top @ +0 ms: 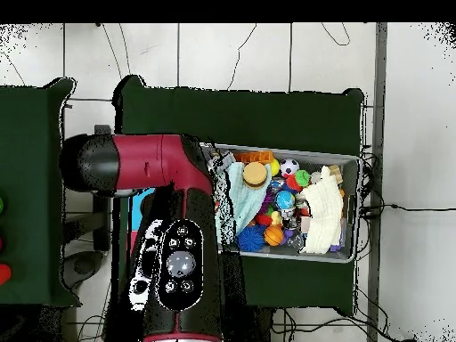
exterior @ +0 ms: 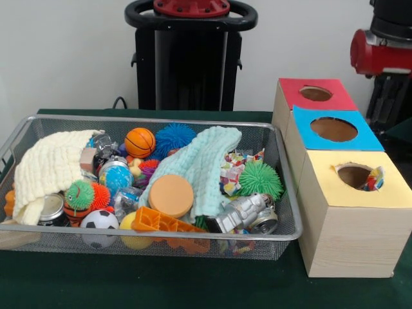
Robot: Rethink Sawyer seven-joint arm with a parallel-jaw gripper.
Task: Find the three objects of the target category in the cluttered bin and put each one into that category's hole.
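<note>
Where white wall meets it, cluttered bin on green table.

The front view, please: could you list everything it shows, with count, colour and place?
Wire bin: one, silver, on the green table.
Cloths: two, cream at bin's left, pale teal in the middle.
Balls: basketball orange, soccer ball black and white, spiky balls blue and green.
Disc: one, orange, on the teal cloth.
Boxes with holes: three, tops red, blue, yellow, right of bin.
Robot arm: red and black, upper right; claw dark, behind the boxes.
</note>
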